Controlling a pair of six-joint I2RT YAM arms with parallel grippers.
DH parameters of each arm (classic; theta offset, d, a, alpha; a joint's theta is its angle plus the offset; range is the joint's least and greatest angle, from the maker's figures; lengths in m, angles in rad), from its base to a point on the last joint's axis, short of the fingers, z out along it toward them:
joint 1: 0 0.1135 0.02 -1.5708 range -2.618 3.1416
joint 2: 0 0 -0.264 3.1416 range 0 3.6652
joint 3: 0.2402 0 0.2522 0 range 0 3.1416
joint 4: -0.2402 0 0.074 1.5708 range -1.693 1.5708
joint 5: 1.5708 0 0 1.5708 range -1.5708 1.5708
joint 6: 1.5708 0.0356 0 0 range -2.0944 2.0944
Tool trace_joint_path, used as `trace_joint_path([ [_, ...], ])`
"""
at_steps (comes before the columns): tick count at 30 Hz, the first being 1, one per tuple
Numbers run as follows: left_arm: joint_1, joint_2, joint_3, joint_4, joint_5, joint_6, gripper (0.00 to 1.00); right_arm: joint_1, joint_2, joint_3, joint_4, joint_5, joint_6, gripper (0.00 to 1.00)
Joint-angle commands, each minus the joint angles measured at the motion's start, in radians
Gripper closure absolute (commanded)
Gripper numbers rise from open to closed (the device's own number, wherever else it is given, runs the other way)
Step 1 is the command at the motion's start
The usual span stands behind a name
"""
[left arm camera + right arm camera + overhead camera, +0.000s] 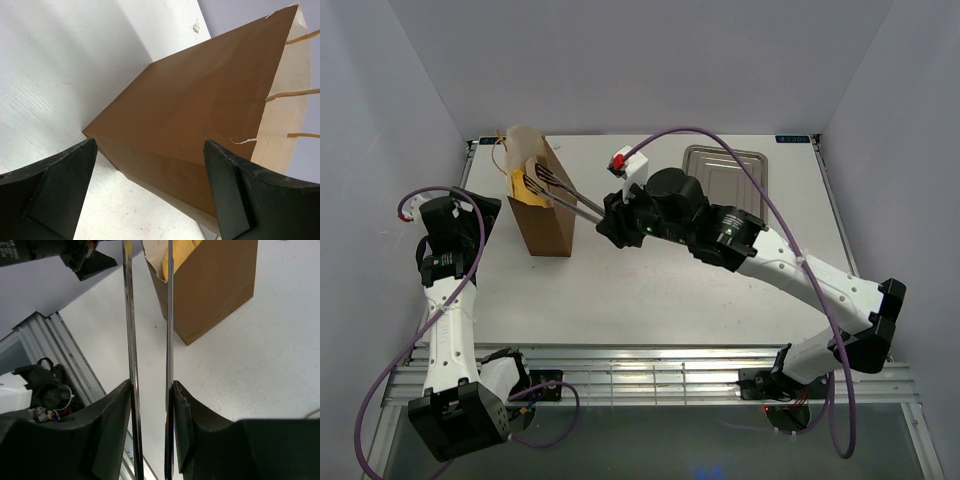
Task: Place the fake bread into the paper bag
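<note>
The brown paper bag (548,215) stands upright at the table's left. Golden-orange fake bread (521,187) shows inside its open top; I cannot tell which loaves. My right gripper (611,218) is shut on the handles of the silver tongs (570,196), whose spread heads hover over the bag's mouth, close to the bread. In the right wrist view the two tong arms (129,315) run up from my gripper (152,390) toward the bag (215,295) and the bread (177,255). My left gripper (150,145) is open and empty, just left of the bag (200,100).
A flat steel tray (725,170) lies at the back right with nothing on it. The left arm (450,235) stands close to the bag's left side. Grey walls enclose the table; a metal rail (650,375) runs along its near edge.
</note>
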Motion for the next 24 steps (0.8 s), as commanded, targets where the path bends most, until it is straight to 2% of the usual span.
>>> trace_joint_path([
  [1, -0.001, -0.016, -0.003, 0.014, -0.003, 0.01, 0.02, 0.004, -0.113, -0.029, 0.07, -0.07, 0.026, 0.57],
  [8, -0.001, -0.019, -0.008, 0.014, -0.003, 0.012, 0.02, 0.004, -0.286, -0.144, 0.038, -0.061, 0.022, 0.57],
  [15, -0.001, -0.028, -0.02, 0.012, 0.002, 0.009, 0.02, -0.01, -0.369, -0.239, -0.023, 0.204, -0.018, 0.57],
  [19, -0.001, -0.042, -0.025, 0.005, -0.006, 0.012, 0.02, -0.085, -0.355, -0.256, -0.061, 0.283, -0.031, 0.57],
  [24, -0.001, -0.059, -0.031, -0.003, 0.0, 0.009, 0.02, -0.242, -0.308, -0.307, -0.061, 0.211, -0.005, 0.57],
])
